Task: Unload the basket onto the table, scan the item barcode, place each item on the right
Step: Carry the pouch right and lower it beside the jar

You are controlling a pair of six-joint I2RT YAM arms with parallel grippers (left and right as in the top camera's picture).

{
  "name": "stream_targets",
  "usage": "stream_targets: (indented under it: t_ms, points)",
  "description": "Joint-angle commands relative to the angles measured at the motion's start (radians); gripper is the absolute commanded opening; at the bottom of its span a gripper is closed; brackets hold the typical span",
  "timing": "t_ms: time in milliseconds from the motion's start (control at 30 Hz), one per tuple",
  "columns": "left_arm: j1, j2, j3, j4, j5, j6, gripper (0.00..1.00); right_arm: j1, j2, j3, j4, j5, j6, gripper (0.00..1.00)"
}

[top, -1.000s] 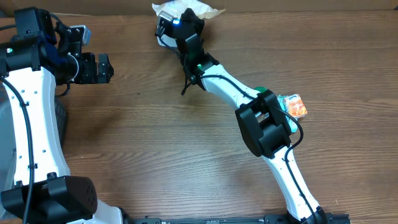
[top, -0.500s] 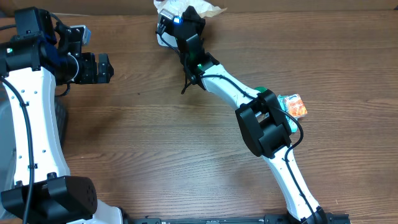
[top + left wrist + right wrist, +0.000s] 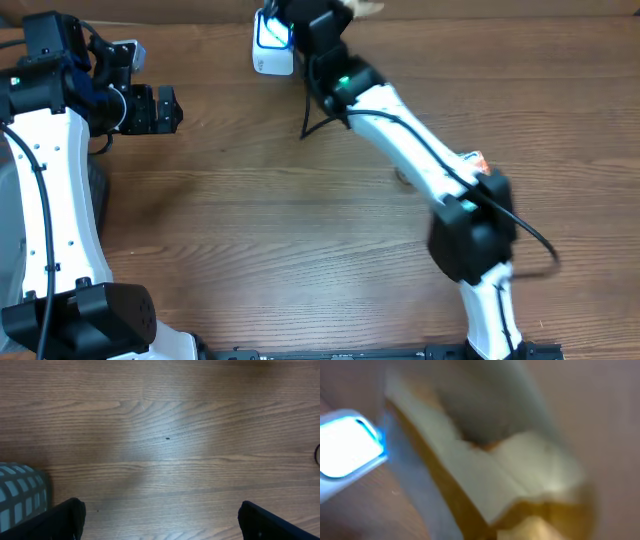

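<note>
My right gripper (image 3: 318, 22) is pinched on a cream-and-tan packet (image 3: 490, 480), right beside the glowing scanner (image 3: 271, 44). Meanwhile my left gripper (image 3: 160, 510) hangs spread wide over the table (image 3: 165, 420).

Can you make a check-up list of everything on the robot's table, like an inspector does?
Surface: wooden table, one small dark speck.
Job's things: white scanner glowing blue at the far edge; pale packet beside it, blurred.
Clutter: orange packet half hidden by the right arm; grey gridded thing near the left arm.
Grippers: left gripper open, empty; right gripper shut, seemingly on the pale packet.
Cables: black cable hanging below the right wrist; another loop by its elbow.
Surroundings: plain brown strip behind the far edge.
</note>
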Motion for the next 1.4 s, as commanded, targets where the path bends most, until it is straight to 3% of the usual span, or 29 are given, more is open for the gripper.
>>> stream_targets:
  t_ms: [0,33,67,133,267,433,600,767,1000,1100,1267,1333,1367]
  points:
    - [-0.006,-0.011,0.016,0.004,0.008,0.022,1.00,0.003,-0.241,0.016,-0.195,-0.228,0.455,0.04]
    - [-0.006,-0.011,0.016,0.004,0.008,0.022,1.00,-0.006,-0.288,0.016,-0.280,-0.304,0.565,0.04]
    - [-0.006,-0.011,0.016,0.004,0.008,0.022,1.00,-0.033,-0.380,0.016,-0.446,-0.456,0.768,0.04]
    - [-0.006,-0.011,0.016,0.004,0.008,0.022,1.00,-0.066,-0.438,0.016,-0.583,-0.585,0.860,0.04]
    - [-0.006,-0.011,0.016,0.004,0.008,0.022,1.00,-0.148,-0.481,0.016,-0.888,-0.772,0.904,0.04]
    - [-0.006,-0.011,0.016,0.004,0.008,0.022,1.00,-0.192,-0.444,-0.061,-1.113,-0.806,0.904,0.04]
    - [-0.006,-0.011,0.016,0.004,0.008,0.022,1.00,-0.194,-0.428,-0.245,-1.076,-0.749,0.904,0.04]
    - [-0.006,-0.011,0.016,0.003,0.008,0.022,1.00,-0.194,-0.428,-0.546,-0.860,-0.600,0.904,0.04]
    - [-0.006,-0.011,0.016,0.004,0.008,0.022,1.00,-0.194,-0.428,-0.645,-0.755,-0.584,0.904,0.04]
    - [-0.006,-0.011,0.016,0.004,0.008,0.022,1.00,-0.194,-0.428,-0.666,-0.728,-0.581,0.904,0.12]
    - [-0.006,-0.011,0.016,0.004,0.008,0.022,1.00,-0.195,-0.428,-0.677,-0.715,-0.490,0.904,0.16]
    - [-0.006,-0.011,0.016,0.004,0.008,0.022,0.99,-0.196,-0.428,-0.677,-0.714,-0.483,0.904,0.28]
    - [-0.006,-0.011,0.016,0.004,0.008,0.022,1.00,-0.196,-0.428,-0.676,-0.713,-0.483,0.904,0.41]
